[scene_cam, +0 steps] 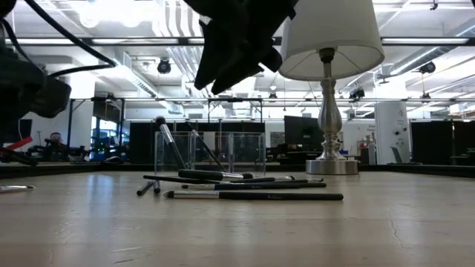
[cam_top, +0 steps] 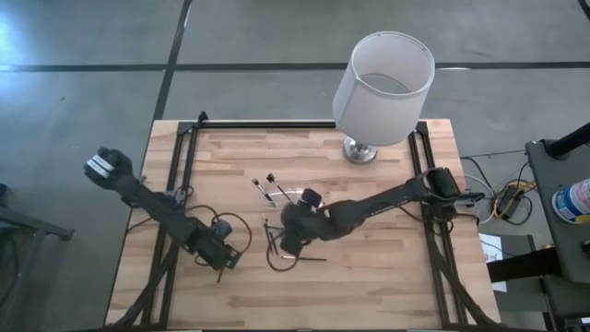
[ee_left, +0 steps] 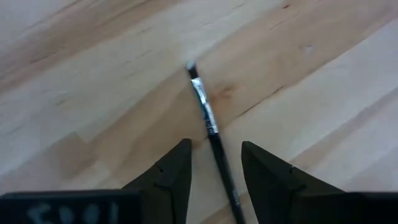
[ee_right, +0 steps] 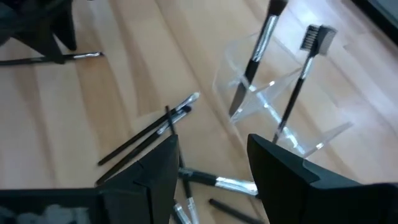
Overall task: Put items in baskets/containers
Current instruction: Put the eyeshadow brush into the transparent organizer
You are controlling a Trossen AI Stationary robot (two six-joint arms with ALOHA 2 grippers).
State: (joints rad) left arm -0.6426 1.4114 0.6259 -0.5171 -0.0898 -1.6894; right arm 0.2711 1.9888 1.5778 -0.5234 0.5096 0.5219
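Thin silvery brushes with dark handles are the items. One brush (ee_left: pixel 210 127) lies flat on the wood between the fingers of my left gripper (ee_left: pixel 214 146), which points down, open, at the table's near left (cam_top: pixel 224 261). Several more brushes (ee_right: pixel 149 134) lie in a loose pile (cam_top: pixel 277 247) at mid-table. My right gripper (ee_right: pixel 211 140) hangs open and empty above this pile (scene_cam: pixel 245 185). Beyond it, the small clear container (ee_right: pixel 273 93) stands on the table (scene_cam: pixel 208 152) with two brushes (ee_right: pixel 255 56) leaning upright inside.
A white-shaded lamp (cam_top: pixel 383 88) stands on its metal base (cam_top: pixel 359 149) at the far right. Black frame rails (cam_top: pixel 189 148) run along the table's left, far and right edges. A black cable loop (cam_top: pixel 235 226) hangs off my left arm. Bare wood lies toward the near edge.
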